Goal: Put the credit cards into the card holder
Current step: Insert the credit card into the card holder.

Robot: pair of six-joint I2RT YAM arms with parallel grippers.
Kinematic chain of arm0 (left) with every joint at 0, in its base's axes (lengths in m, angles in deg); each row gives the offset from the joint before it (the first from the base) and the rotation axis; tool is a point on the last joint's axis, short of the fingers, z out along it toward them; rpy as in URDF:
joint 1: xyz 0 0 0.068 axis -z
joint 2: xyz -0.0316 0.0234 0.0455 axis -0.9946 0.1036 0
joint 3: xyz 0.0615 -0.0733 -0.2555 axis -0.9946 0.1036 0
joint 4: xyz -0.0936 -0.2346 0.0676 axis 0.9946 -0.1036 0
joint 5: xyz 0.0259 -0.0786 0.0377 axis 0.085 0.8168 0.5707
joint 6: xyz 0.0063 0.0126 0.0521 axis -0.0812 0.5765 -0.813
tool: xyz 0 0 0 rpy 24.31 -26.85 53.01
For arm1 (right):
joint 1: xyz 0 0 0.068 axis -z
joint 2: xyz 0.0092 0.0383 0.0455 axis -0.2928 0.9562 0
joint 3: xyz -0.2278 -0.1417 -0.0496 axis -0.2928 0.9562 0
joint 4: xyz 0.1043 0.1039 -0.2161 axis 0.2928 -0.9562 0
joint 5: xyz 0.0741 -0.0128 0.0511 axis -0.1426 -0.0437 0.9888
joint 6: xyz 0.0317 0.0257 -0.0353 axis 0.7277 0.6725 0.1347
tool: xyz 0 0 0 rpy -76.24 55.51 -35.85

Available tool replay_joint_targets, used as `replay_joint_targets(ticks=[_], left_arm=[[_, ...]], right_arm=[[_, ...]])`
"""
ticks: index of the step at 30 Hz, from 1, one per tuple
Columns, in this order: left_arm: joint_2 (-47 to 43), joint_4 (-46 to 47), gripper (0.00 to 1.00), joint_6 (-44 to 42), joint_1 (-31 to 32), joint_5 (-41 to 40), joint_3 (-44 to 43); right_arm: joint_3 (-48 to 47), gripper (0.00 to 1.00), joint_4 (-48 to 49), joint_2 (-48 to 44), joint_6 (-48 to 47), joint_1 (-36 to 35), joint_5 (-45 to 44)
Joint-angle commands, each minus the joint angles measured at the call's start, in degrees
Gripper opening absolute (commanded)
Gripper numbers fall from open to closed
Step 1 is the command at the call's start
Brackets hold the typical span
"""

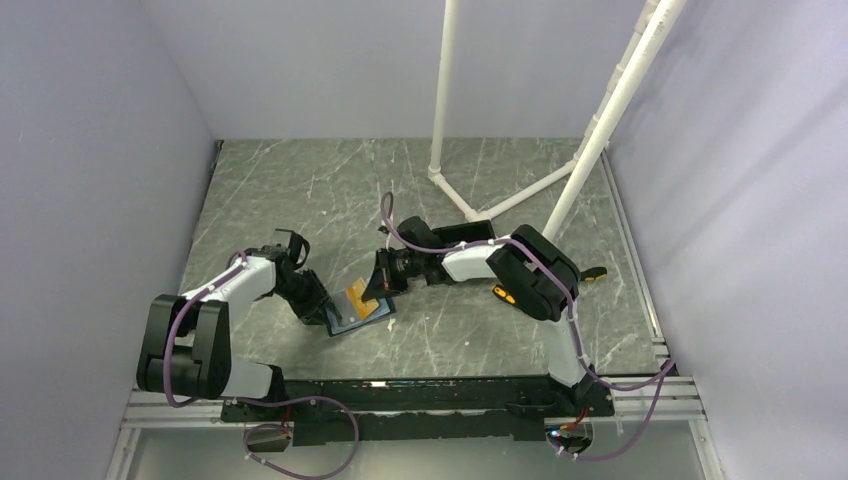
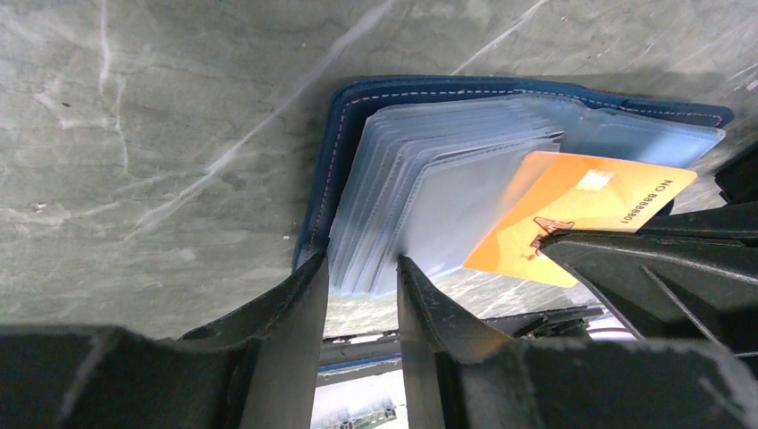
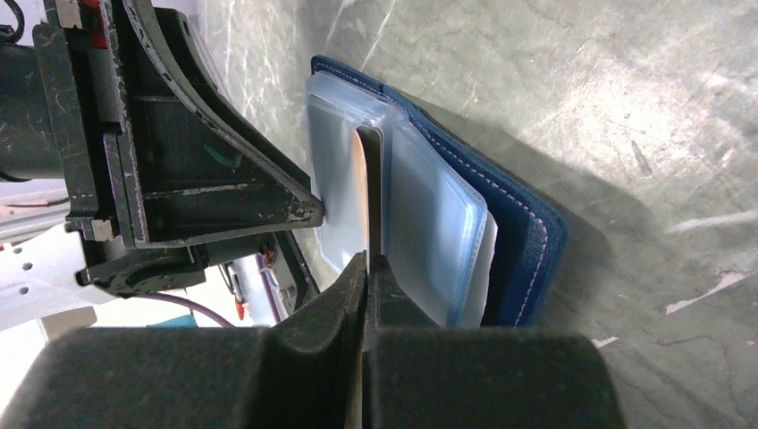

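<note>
The dark-blue card holder [image 1: 374, 319] lies open on the grey table, its clear sleeves [image 2: 429, 170] fanned out. My left gripper [image 1: 322, 308] has its fingertips [image 2: 313, 286] closed on the near edge of the sleeve stack. My right gripper [image 1: 372, 290] is shut on the orange-gold credit card [image 1: 357, 296] and holds it tilted, its far end among the sleeves. The card [image 2: 572, 206] shows flat in the left wrist view and edge-on [image 3: 359, 188] in the right wrist view, beside the blue cover [image 3: 527, 241]. No whitish card is in view.
A white pipe frame [image 1: 445, 100] stands at the back right. A small orange-and-black object [image 1: 596, 272] lies behind the right arm. Metal rails [image 1: 400, 400] run along the near edge. Walls close in the left and right sides.
</note>
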Motion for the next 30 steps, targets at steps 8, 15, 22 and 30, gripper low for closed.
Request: replay_joint_targets(ticks=[8, 15, 22, 30], left_arm=[[-0.8, -1.0, 0.38, 0.5, 0.0, -1.9, 1.3], [-1.4, -1.2, 0.38, 0.8, 0.1, -2.5, 1.4], [-1.6, -1.1, 0.38, 0.7, 0.1, -2.9, 1.5], [-2.0, -1.2, 0.38, 0.8, 0.1, -3.3, 1.5]], right_arm=[[4.4, 0.00, 10.7, 0.4, 1.2, -1.4, -5.2], [3.3, 0.13, 4.4, -1.2, -3.1, -3.5, -10.2], [-2.9, 0.51, -18.1, -6.3, -13.9, -5.7, -24.4], [-6.0, 0.63, -20.1, -5.9, -19.0, -7.3, -23.5]])
